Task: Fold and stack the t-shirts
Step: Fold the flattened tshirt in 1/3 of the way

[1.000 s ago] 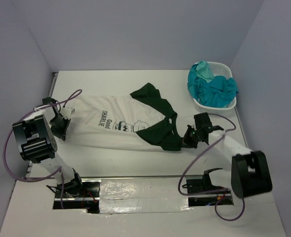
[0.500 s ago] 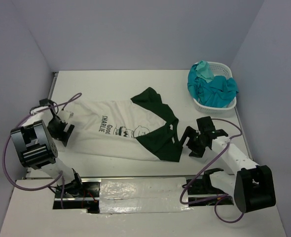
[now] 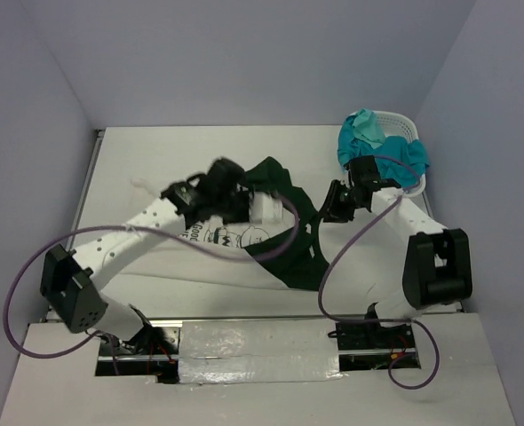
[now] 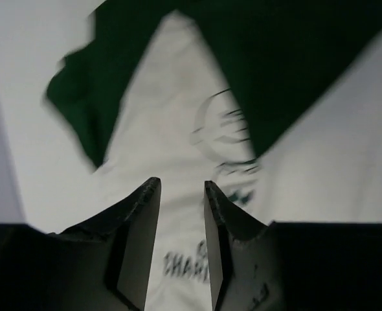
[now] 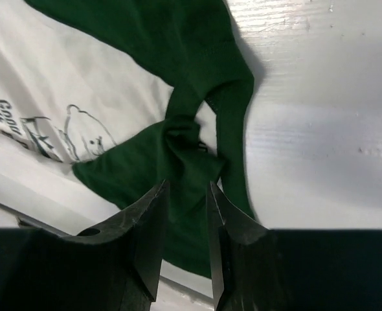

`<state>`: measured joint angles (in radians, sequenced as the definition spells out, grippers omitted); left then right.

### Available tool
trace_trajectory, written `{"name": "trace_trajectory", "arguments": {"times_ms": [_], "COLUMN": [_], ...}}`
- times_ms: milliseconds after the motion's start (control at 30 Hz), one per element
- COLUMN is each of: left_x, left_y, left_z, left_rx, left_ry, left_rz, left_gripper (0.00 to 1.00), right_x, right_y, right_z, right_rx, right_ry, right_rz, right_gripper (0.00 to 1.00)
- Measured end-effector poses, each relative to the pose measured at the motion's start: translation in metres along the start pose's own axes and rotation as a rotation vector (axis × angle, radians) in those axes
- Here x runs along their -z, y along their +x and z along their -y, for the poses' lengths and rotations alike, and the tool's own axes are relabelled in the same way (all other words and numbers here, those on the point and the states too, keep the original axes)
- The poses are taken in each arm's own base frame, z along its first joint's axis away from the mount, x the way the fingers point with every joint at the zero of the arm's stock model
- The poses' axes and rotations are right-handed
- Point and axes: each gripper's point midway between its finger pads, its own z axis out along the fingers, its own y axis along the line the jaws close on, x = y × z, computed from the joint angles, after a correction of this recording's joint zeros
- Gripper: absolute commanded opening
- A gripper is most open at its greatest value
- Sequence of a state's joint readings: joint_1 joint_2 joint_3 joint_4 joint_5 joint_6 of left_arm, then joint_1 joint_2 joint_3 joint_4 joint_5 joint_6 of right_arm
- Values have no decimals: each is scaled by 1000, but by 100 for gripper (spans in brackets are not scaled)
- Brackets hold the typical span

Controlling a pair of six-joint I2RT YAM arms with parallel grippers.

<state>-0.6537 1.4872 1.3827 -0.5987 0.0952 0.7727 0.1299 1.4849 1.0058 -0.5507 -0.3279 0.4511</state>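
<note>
The white tee (image 3: 200,266) is spread at mid-frame, with its dark green sleeves and shoulders at the right; the teal tee (image 3: 386,160) is heaped in the basket (image 3: 395,117), upper right. The left gripper (image 4: 180,188) and right gripper (image 5: 186,188) are held slightly apart, empty, above the cloth. Folding the white tee is judged the step in hand; white and green cloth must be handled as one.

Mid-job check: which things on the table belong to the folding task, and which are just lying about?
Part of the job:
white printed tee, with dark green sleeves and shoulders
teal tee, in the basket
pale mint tee, on top of the teal one

Just lying about:
white lattice basket
</note>
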Motion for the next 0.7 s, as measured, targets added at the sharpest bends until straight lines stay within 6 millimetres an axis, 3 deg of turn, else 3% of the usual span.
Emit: {"name": "trace_trajectory", "arguments": {"times_ms": [33, 100, 133, 200, 300, 467, 567, 700], "left_x": [-7, -8, -9, -20, -54, -123, -142, -146], "left_y": [-16, -14, -8, -5, -19, -46, -52, -52], "left_z": [49, 108, 131, 154, 169, 172, 177, 188], "left_rx": [-98, -192, -220, -243, -257, -273, -305, -371], "left_ry": [124, 275, 331, 388, 456, 490, 502, 527], "left_rz": [68, 146, 181, 236, 292, 336, 338, 340], "left_gripper": [47, 50, 50, 50, 50, 49, 48, 50], "right_x": [-8, -20, -25, -34, -42, -54, -59, -61], "right_y": [2, 7, 11, 16, 18, 19, 21, 22], "right_z": [3, 8, 9, 10, 9, 11, 15, 17], "right_rx": [7, 16, 19, 28, 37, 48, 48, 53], "right_ry": [-3, -7, -14, -34, -56, -76, -66, -66], "right_rz": [-25, -68, -91, -124, -145, -157, -171, -175], "right_gripper": [37, 39, 41, 45, 46, 46, 46, 45]}}
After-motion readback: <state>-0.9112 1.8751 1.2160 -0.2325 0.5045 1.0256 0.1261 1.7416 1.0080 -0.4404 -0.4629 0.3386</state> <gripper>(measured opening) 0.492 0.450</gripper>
